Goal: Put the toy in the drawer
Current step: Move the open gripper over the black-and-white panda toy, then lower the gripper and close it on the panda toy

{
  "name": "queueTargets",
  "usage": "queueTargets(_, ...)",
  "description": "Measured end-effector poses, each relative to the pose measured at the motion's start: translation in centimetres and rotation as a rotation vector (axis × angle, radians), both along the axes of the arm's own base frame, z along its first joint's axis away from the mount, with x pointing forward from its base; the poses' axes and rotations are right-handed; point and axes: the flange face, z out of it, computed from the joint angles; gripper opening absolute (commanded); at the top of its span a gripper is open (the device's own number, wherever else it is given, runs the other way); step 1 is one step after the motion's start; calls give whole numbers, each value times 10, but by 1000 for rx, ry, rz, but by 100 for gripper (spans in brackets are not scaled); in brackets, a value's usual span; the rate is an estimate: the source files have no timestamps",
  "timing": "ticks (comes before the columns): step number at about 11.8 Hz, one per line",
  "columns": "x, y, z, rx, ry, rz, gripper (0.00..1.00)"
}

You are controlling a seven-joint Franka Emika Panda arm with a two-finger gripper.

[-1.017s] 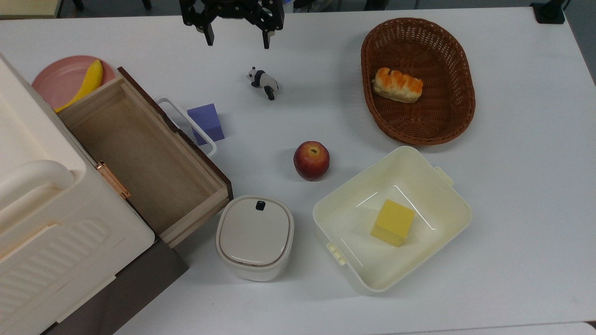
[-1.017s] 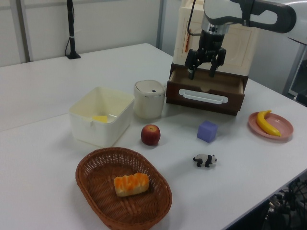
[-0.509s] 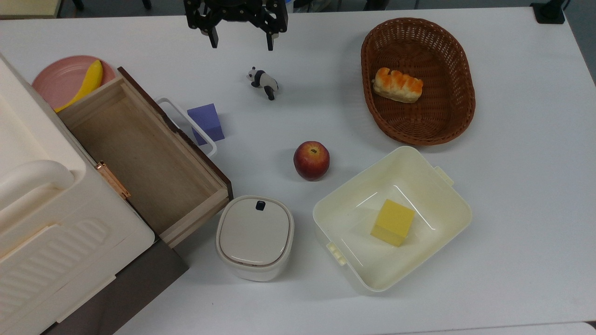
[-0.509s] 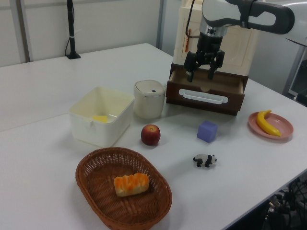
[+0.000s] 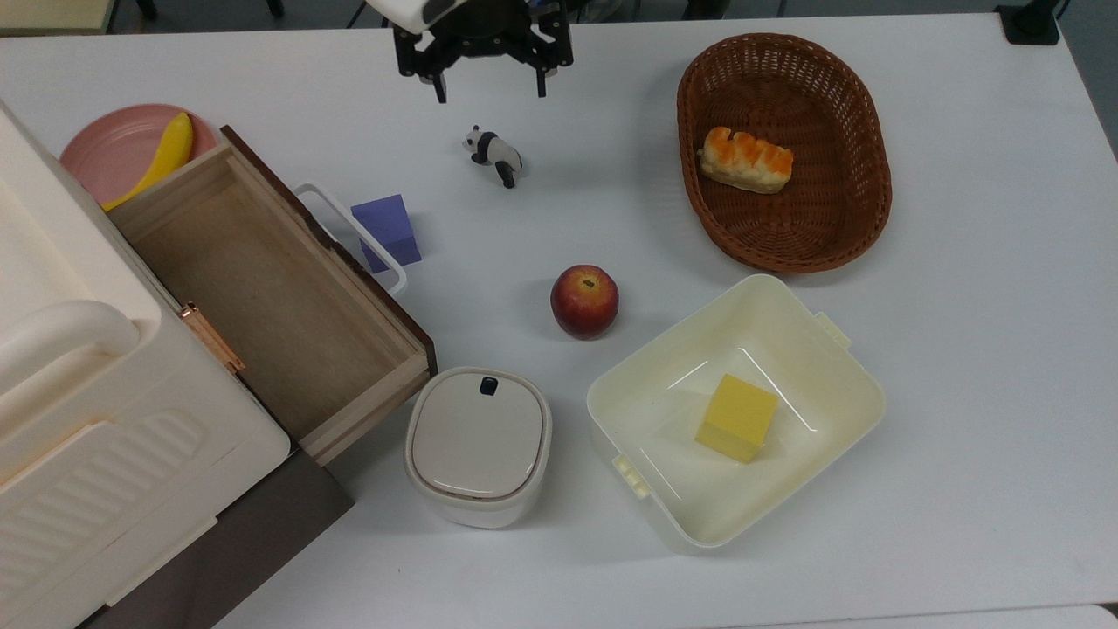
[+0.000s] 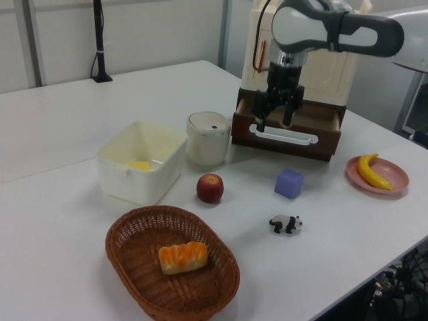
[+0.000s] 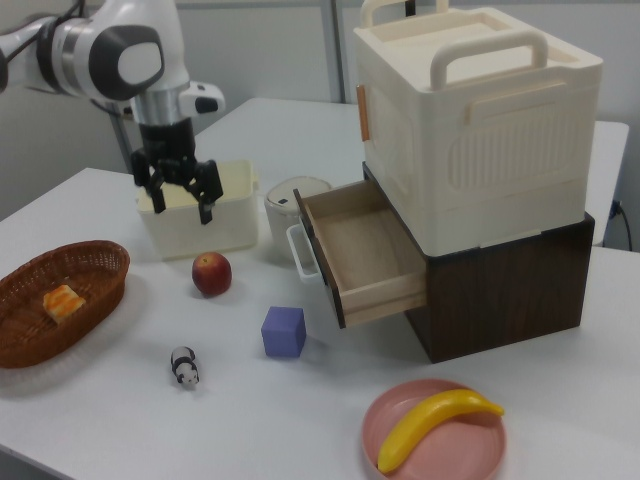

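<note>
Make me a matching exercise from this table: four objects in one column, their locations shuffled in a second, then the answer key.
Objects:
1. small black-and-white panda toy
2. yellow foam cube
3. yellow banana
4. orange-glazed bread roll

Locations:
A. in the brown wicker basket
B. on the pink plate
C. standing on the bare white table, under the open black gripper
D. in the cream square plastic tub

Pairs: 1-C, 2-D, 3-B, 4-A
</note>
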Motion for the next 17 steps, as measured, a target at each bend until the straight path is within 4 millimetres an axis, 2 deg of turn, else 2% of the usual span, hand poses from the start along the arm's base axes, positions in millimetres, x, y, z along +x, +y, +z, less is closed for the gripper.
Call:
queueTargets(4,-33,13,-45,-91,78,108,100)
queueTargets(6,-41,21,-73,-108,122,195,100)
queueTargets(10,-48,21,-129,-91,105,349,100)
queueTargets(14,-52,20,-161,-101,156,421,100)
queueTargets(17,-55,23,-177,-96,187,431,100)
